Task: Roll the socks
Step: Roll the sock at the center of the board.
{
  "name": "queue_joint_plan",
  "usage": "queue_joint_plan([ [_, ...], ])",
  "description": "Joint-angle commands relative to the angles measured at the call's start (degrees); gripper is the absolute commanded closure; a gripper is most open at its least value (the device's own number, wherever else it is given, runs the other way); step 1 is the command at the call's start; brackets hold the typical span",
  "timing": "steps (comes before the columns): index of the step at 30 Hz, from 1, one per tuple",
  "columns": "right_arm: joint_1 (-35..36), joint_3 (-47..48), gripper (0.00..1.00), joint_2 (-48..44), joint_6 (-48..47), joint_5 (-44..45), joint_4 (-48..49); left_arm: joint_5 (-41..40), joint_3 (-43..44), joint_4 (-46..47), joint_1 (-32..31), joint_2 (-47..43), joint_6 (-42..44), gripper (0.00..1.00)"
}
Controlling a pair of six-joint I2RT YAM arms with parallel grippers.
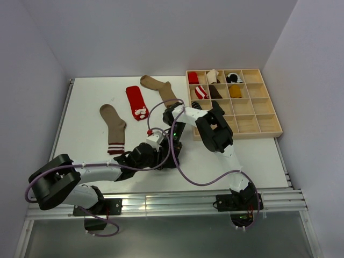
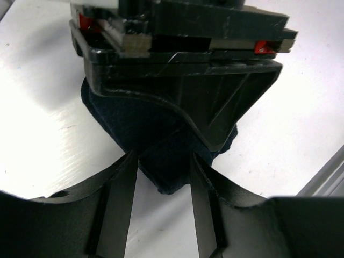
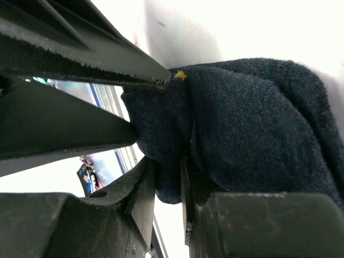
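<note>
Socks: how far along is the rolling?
Done: several rolled bundles sit in compartments of the tray. In hand: the navy sock, bunched between the arms, the right gripper shut on it, the left gripper open around its end. Left: the tan sock, the red sock and the brown sock lie flat on the table, unrolled.

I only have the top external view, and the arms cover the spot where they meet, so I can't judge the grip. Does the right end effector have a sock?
Observer: Yes. The right wrist view shows the right end effector shut on a fold of the navy sock.
Operator: And the left one?
Observer: The left end effector is open, with one finger on each side of the sock's end.
Operator: What shape is the sock in?
Observer: It is bunched into folded layers, not lying flat.
</note>
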Motion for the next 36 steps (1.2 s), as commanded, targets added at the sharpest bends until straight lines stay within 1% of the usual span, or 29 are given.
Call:
queue_joint_plan([
  [1, -0.27, 1.03, 0.77, 2.09, -0.58, 4.0, 2.01, 2.29, 1.53, 3.93, -0.32, 0.68, 2.07, 0.51],
  [11, -0.28, 1.2, 0.77, 2.09, -0.58, 4.0, 1.13, 1.23, 2.58, 3.84, -0.32, 1.04, 4.53, 0.47],
  [18, -0.45, 1.29, 0.76, 2.18, -0.06, 4.0, 1.22, 5.01, 3.99, 3.76, -0.24, 5.6, 4.88, 0.47],
  [24, -0.71, 1.29, 0.76, 2.26, 0.38, 4.0, 1.48, 4.05, 2.85, 4.02, -0.24, 6.66, 1.72, 0.51],
  [28, -1.06, 1.29, 0.76, 2.09, 0.91, 3.56, 1.92, 4.31, 2.94, 2.44, -0.06, 8.24, -0.39, 0.6],
  [29, -1.07, 1.29, 0.75, 1.92, 1.08, 3.48, 2.09, 4.05, 2.94, 1.57, -0.06, 8.59, -1.44, 0.66],
  [31, -1.33, 0.94, 0.73, 1.48, 2.13, 3.48, 2.88, 4.57, 3.11, 0.59, -0.06, 9.99, -2.59, 0.74],
  [32, -1.42, 0.68, 0.72, 1.13, 2.58, 3.48, 4.02, 4.92, 2.94, 0.33, -0.06, 10.18, -3.81, 0.8],
  [33, -1.68, 0.33, 0.67, 0.34, 3.02, 3.48, 4.81, 5.01, 2.76, -0.02, -0.06, 10.44, -4.52, 0.83],
  [35, -2.21, -0.73, 0.63, -0.63, 4.25, 3.3, 6.39, 5.01, 2.58, -0.46, 0.03, 11.14, -5.84, 0.93],
  [36, -2.38, -1.25, 0.59, -1.42, 4.51, 3.21, 6.84, 5.88, 2.76, -1.51, 0.03, 11.58, -6.28, 0.96],
])
